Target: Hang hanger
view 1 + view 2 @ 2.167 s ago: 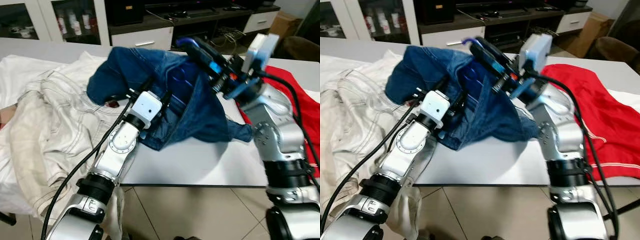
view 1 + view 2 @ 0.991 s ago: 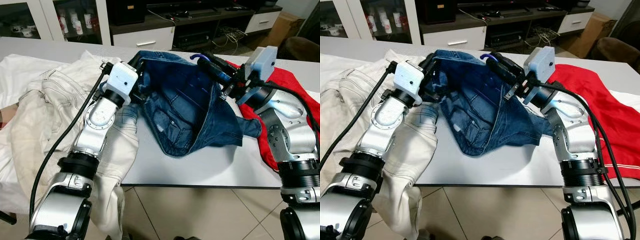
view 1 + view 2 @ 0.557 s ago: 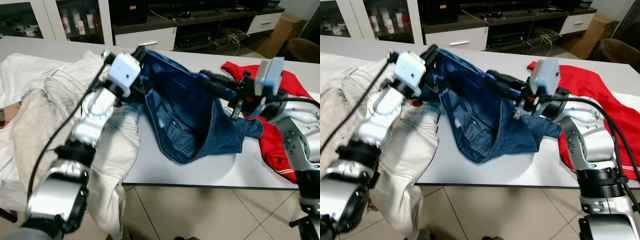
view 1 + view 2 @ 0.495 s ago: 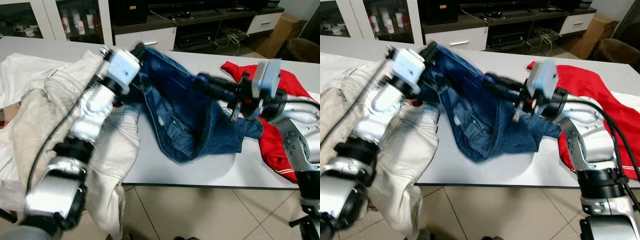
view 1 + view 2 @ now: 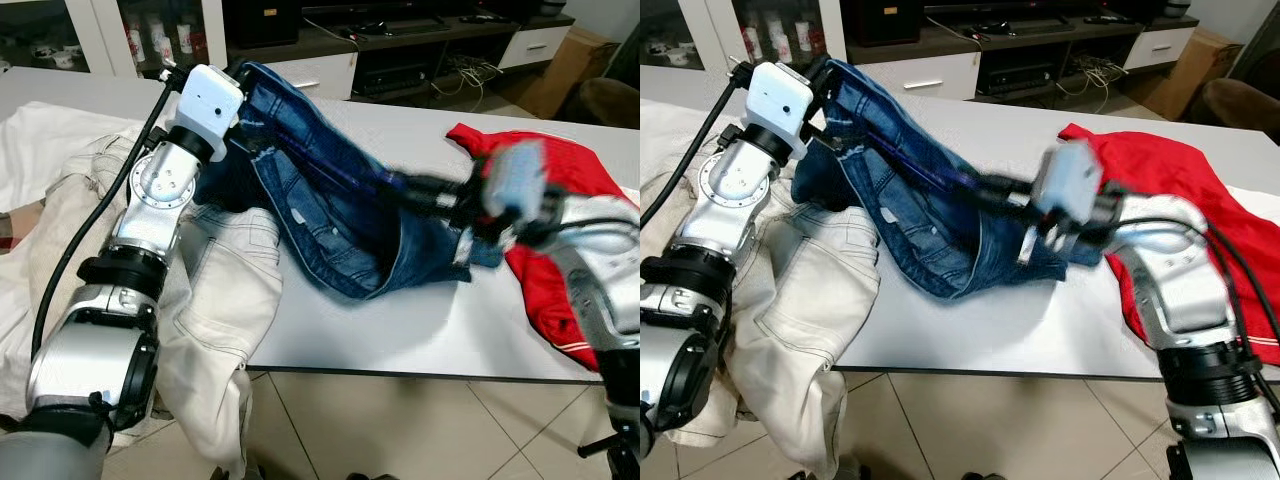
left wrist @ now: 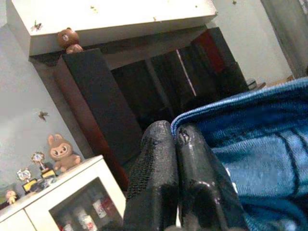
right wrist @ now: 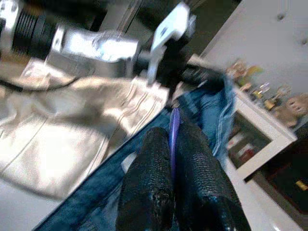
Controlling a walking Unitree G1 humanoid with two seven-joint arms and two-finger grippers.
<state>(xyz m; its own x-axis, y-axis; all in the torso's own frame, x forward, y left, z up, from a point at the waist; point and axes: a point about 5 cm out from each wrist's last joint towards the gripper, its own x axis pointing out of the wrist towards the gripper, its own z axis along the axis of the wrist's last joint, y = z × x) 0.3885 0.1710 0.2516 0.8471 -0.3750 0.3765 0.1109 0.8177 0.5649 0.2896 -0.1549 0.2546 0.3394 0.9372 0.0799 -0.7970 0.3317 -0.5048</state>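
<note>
Your left pincer (image 6: 175, 144) is pressed together on the edge of the jeans (image 5: 330, 215) and lifts it above the white surface (image 5: 420, 330). Your right pincer (image 7: 172, 139) pinches the purple hanger (image 7: 173, 132), which runs from its tips into the jeans, toward the left pincer. I judge you are fitting the hanger inside the garment. Next, push the hanger further toward the left pincer while that one holds the edge tight. Beside the right pincer lies a red cloth (image 5: 560, 230).
</note>
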